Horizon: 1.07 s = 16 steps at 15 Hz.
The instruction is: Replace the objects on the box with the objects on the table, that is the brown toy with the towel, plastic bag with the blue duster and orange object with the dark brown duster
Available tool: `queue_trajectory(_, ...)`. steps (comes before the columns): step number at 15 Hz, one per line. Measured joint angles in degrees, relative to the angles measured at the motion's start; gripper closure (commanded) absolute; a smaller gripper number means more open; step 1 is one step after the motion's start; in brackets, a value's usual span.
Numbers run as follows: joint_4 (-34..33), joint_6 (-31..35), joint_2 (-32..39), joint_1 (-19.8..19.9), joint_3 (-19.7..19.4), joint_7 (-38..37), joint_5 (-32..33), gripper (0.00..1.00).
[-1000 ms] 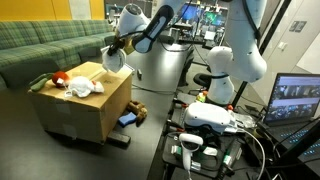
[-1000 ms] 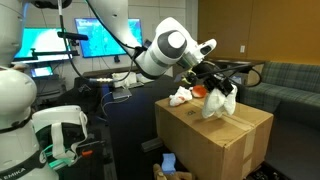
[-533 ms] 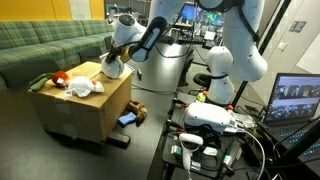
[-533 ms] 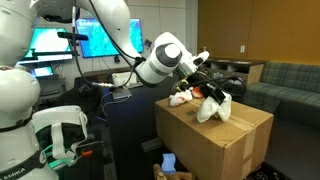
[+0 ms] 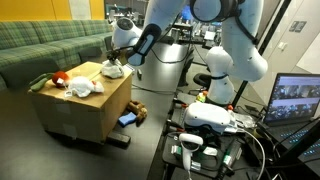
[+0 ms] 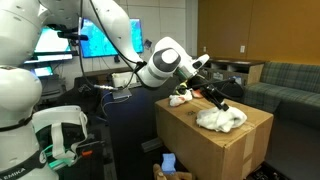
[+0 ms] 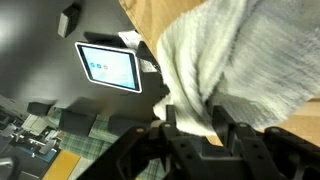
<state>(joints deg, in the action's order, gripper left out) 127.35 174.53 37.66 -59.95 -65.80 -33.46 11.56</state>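
The white towel point(image 5: 114, 71) point(image 6: 220, 118) lies bunched on the far corner of the tan box point(image 5: 85, 105) point(image 6: 215, 150). My gripper point(image 5: 117, 61) point(image 6: 213, 100) point(image 7: 197, 110) is just above it. In the wrist view its jaws stand open and astride a fold of the towel point(image 7: 230, 60), with cardboard showing in the gap. Also on the box are the crinkly plastic bag point(image 5: 83, 88) point(image 6: 181, 97) and the orange object point(image 5: 58, 78). The brown toy point(image 5: 138, 112) and the blue duster point(image 5: 126, 120) lie on the dark floor point(image 5: 150, 150) beside the box. I cannot make out the dark brown duster.
A green sofa point(image 5: 50, 45) runs behind the box. My white robot base with cables point(image 5: 215, 115) and a laptop point(image 5: 300, 98) stand close to the box's open side. Lit monitors point(image 6: 55, 45) are behind the arm.
The gripper came down with the hanging towel onto the box top. Its jaws have parted and the towel now rests on the cardboard.
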Motion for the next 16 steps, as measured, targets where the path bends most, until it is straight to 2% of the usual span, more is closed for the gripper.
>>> queue_trajectory(3,0.85,0.21,0.1,-2.99,-3.07,1.95,-2.57,0.01)
queue_trajectory(4,1.38,0.29,0.0,-4.46,-4.58,2.83,-3.39,0.0)
queue_trajectory(9,6.92,0.31,-4.17,-14.5,-14.1,9.75,-5.56,0.0)
queue_trajectory(13,14.41,0.24,-10.06,-26.18,-24.23,17.4,-5.59,0.0)
queue_trajectory(16,20.25,0.15,-13.19,-36.36,-32.12,21.08,-5.65,0.0)
